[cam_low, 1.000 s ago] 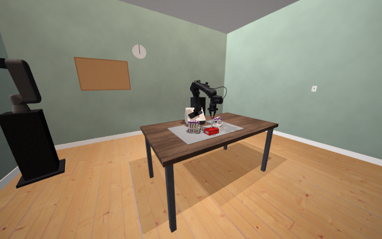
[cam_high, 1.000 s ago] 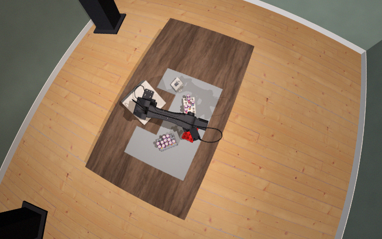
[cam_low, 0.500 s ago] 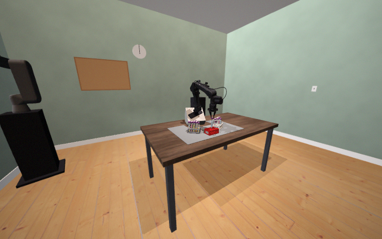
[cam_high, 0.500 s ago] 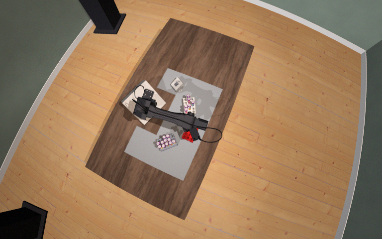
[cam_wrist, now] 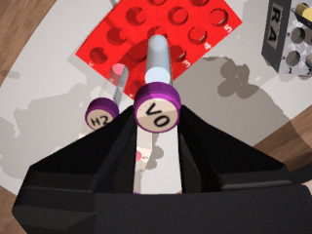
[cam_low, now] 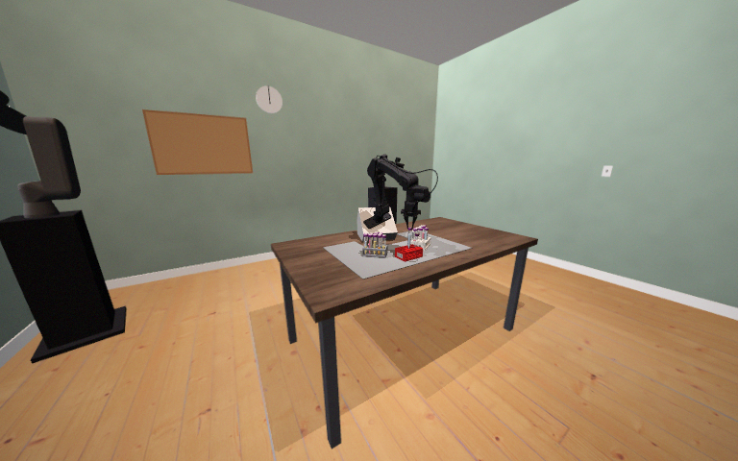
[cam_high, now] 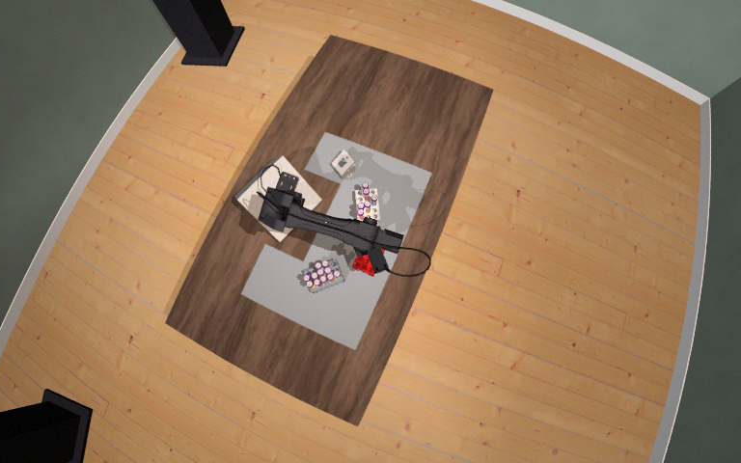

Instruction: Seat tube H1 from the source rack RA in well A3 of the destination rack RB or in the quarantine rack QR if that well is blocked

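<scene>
My gripper [cam_wrist: 157,115] [cam_high: 375,258] [cam_low: 408,224] is shut on a clear tube [cam_wrist: 158,65] with a purple cap marked V0. It holds the tube upright above the red rack QR [cam_wrist: 195,16] [cam_high: 361,264] [cam_low: 408,254], with the tube's lower end over the rack's wells. A second tube with a purple cap marked H2 [cam_wrist: 101,117] stands just to the left of the held one, its foot at the near edge of the red rack. The grey rack RA [cam_wrist: 281,26] [cam_high: 315,270] [cam_low: 372,249] holds several capped tubes. The white rack RB [cam_high: 363,201] [cam_low: 423,239] also holds tubes.
The racks stand on a grey bench mat [cam_high: 306,313] [cam_low: 361,263] on a dark wooden table [cam_high: 374,103]. A small white box with a button [cam_high: 341,161] sits at the mat's far end. The arm's base [cam_high: 277,201] is on a pale plate at the table's edge.
</scene>
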